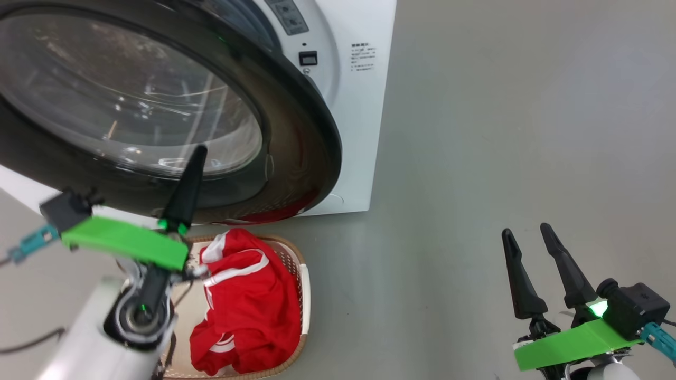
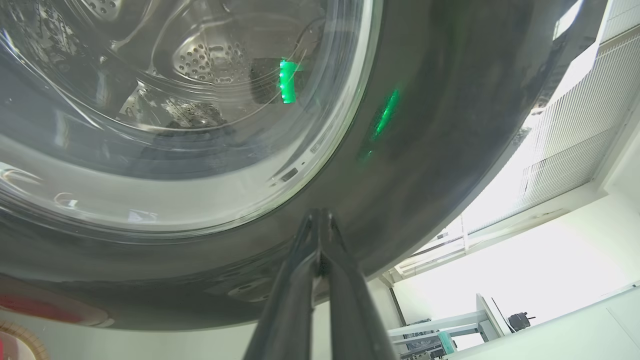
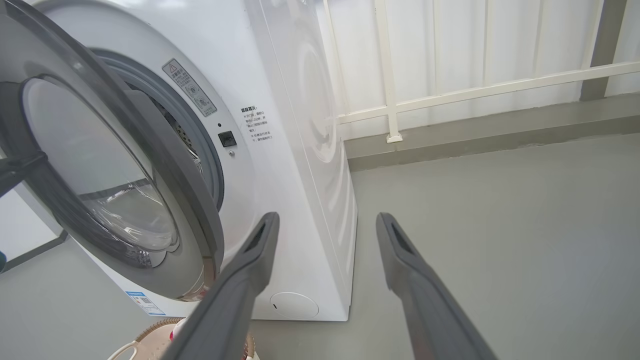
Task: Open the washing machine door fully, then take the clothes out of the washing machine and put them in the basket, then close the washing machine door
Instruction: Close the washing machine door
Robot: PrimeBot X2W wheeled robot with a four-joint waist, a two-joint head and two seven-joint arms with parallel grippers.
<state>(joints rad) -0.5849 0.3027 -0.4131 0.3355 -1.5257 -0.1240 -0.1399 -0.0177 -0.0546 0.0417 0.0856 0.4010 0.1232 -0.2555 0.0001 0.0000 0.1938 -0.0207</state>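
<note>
The clothes (image 1: 251, 301) lie heaped in the basket (image 1: 304, 285) on the floor, just below the front of the washing machine (image 1: 364, 105). The step in hand therefore looks like the last one: shutting the washing machine door (image 1: 296, 132). The door stands ajar, and the right wrist view shows a clear gap between it and the machine's front, with the grey gasket (image 3: 212, 165) exposed.

The left claw (image 1: 196, 155) has its fingers pressed together and holds nothing. Its tip sits at the door's outer face, where the glossy black rim meets the glass, though I cannot tell whether it truly touches. The right claw (image 1: 525, 230) hangs well apart over bare floor, fingers spread and empty.

To do this well, push with the closed tip on the black rim rather than on the bulging glass. Aim toward the free edge, away from the hinge, where leverage is best. Follow the door's arc so the tip does not skid off the slick surface — and press through until the latch catches. Keep the forearm clear of the basket beneath.
</note>
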